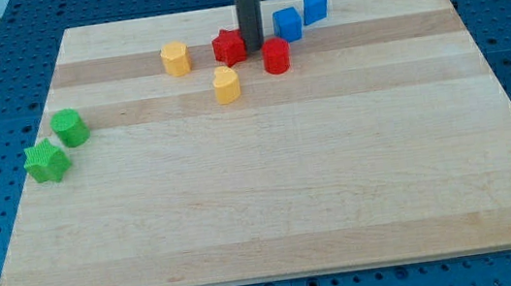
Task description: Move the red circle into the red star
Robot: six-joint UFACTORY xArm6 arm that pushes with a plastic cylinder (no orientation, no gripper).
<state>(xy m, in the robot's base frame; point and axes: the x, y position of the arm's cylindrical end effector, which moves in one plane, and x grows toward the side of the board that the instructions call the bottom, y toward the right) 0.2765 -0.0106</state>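
Up at the far side of the wooden board (273, 209), we see my tip (253, 48) standing between the red star (229, 47) on its left and the red circle (275, 56) on its right, close to both. We have no jaws, only the rod. Two blue blocks (288, 24) sit just right.

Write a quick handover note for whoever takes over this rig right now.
My tip sits between the red star on the view's left and the red circle on the view's right.
Both reds are near the board's top centre, close together with a gap between them.
Done: circle is near the star.
Left: get round to the circle's right side and push it left into the star.
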